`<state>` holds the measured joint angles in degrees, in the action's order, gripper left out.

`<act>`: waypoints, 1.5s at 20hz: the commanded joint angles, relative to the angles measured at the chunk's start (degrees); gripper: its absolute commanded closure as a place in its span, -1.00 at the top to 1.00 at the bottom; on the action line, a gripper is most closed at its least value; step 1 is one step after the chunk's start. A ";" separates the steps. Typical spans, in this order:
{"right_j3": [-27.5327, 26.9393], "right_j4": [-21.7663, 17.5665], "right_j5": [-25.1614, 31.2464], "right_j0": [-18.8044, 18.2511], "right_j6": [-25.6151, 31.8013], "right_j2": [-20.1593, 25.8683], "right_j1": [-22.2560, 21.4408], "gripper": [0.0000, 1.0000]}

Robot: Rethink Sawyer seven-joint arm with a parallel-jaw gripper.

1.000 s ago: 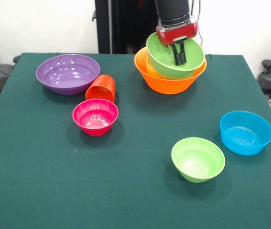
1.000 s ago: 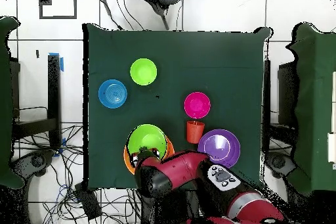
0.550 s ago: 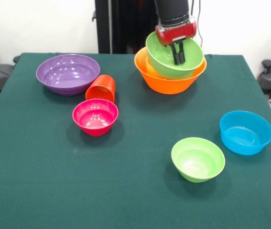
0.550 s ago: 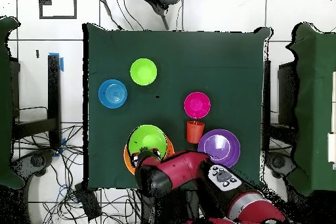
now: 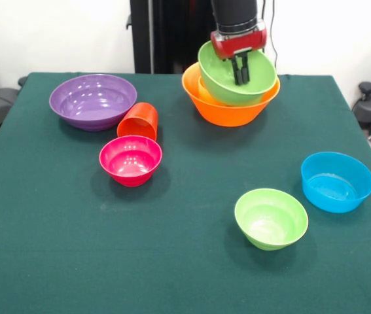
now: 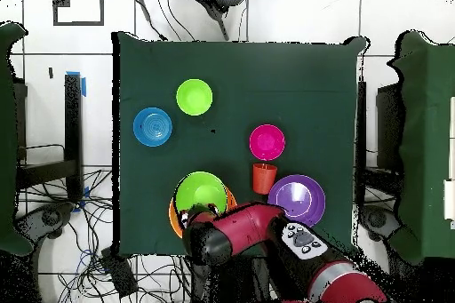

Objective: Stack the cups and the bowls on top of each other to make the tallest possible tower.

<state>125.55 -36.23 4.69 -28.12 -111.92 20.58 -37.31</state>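
The tower stands at the table's far side. It is a large orange bowl (image 5: pixel 228 116) with a large light-green bowl (image 5: pixel 219 84) resting tilted on top, and a yellowish rim (image 5: pixel 204 90) shows between them. My gripper (image 5: pixel 240 73) reaches down into the green bowl with its fingers close together, shut, and nothing shows between them. In the overhead view the arm (image 6: pixel 244 231) covers the gripper beside the green bowl (image 6: pixel 202 191). An orange-red cup (image 5: pixel 139 120) lies on its side between the wide purple bowl (image 5: pixel 93 101) and the small pink-red bowl (image 5: pixel 131 160).
A small light-green bowl (image 5: pixel 270 218) and a blue bowl (image 5: pixel 337 181) stand apart at the near right. The table's far edge runs just behind the tower. Cables and chairs lie on the floor around the table (image 6: pixel 293 77).
The gripper, the green bowl and the orange bowl under it have all shifted slightly left and toward the far edge. The other bowls and the cup have not moved.
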 commanded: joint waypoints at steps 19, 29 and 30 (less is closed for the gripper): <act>0.72 -0.75 12.71 0.72 1.38 0.89 2.08 -1.00; 3.00 -1.57 15.53 -0.07 2.35 0.12 -1.53 -1.00; 3.05 -1.78 15.57 -0.12 2.28 0.04 -1.58 -1.00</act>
<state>126.30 -36.27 12.07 -28.11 -111.92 20.75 -39.48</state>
